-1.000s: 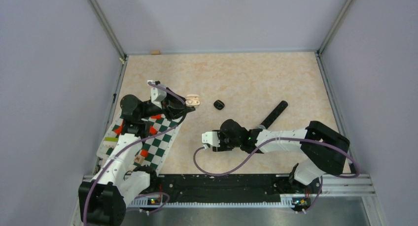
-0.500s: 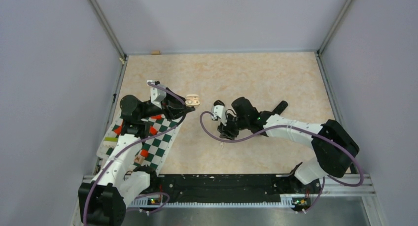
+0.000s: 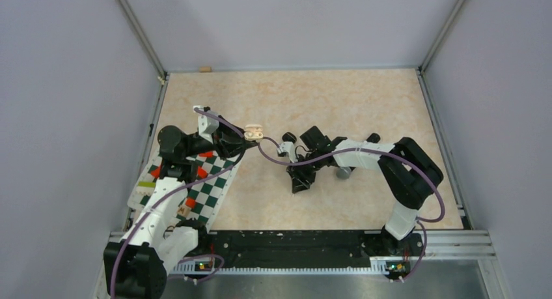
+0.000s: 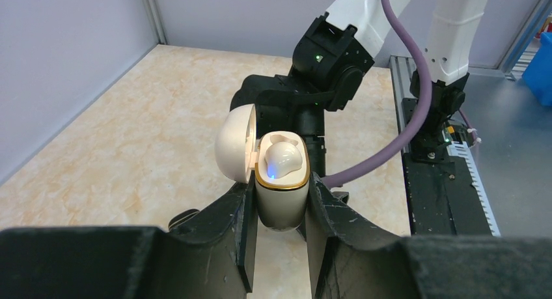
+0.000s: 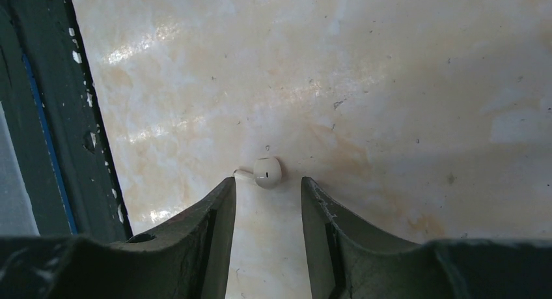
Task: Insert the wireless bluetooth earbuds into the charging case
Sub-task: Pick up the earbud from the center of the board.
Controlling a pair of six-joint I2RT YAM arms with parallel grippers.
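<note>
Your left gripper (image 4: pixel 280 183) is clenched on the charging case (image 4: pixel 281 204), its lid (image 4: pixel 233 142) swung open and one white earbud (image 4: pixel 283 159) seated inside. Right of the case and nearer you, a loose earbud (image 5: pixel 267 172) lies on the table (image 5: pixel 390 84), just off your right gripper (image 5: pixel 267 184), whose jaws are spread and empty. This looks like the pickup step: lower, straddle it, then pinch.

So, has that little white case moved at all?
No. The case stays off the far corner of the checkered board, clamped in the left gripper.
</note>
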